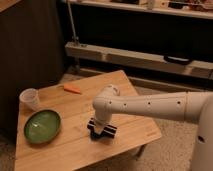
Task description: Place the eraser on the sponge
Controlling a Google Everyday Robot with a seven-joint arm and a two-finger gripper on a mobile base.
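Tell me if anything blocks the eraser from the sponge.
Nothing visible does. The pincer is down over the eraser and sponge at the table's front; the bowl and cup sit apart, farther left.

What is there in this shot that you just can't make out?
Camera view:
1. The small dark blue sponge: mostly covered by the end effector, low over the front middle of the wooden table.
2. The black rectangular eraser: its contact with the sponge is hidden under the white arm.
3. The robot's base: cut off by the right edge.
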